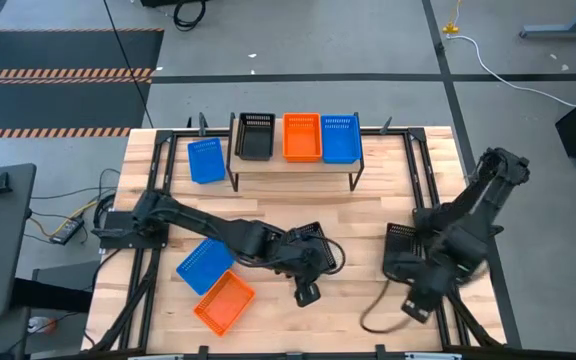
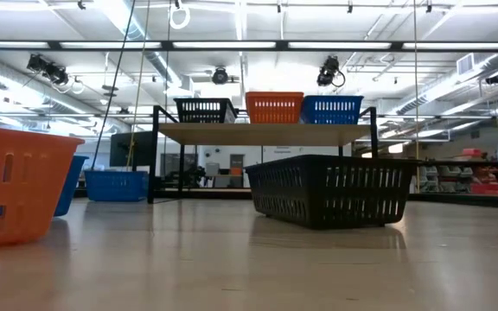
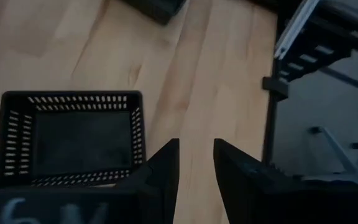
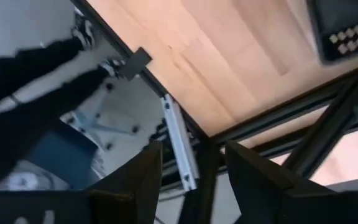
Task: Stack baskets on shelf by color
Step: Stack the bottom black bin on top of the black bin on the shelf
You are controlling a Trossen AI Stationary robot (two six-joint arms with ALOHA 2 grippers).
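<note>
The shelf [image 1: 293, 165] stands at the table's far side and carries a black [image 1: 255, 136], an orange [image 1: 302, 137] and a blue basket [image 1: 340, 138] side by side. A blue basket [image 1: 206, 160] sits on the table left of the shelf. Another blue [image 1: 205, 265] and an orange one [image 1: 224, 302] lie near the left front. My left gripper [image 1: 306, 294] [image 3: 196, 144] hangs open over bare wood just beside a black basket [image 3: 73, 140] [image 2: 331, 190], touching nothing. My right gripper [image 1: 416, 305] [image 4: 192, 149] is open over the table's near edge, next to a second black basket [image 1: 401, 240].
Black frame rails [image 1: 423, 170] run along the table's sides and its near edge [image 4: 272, 121]. A cable [image 1: 373, 318] loops on the wood near the right arm. A person's legs [image 4: 30, 87] show beyond the near edge. Bare wood [image 1: 368, 215] lies between shelf and arms.
</note>
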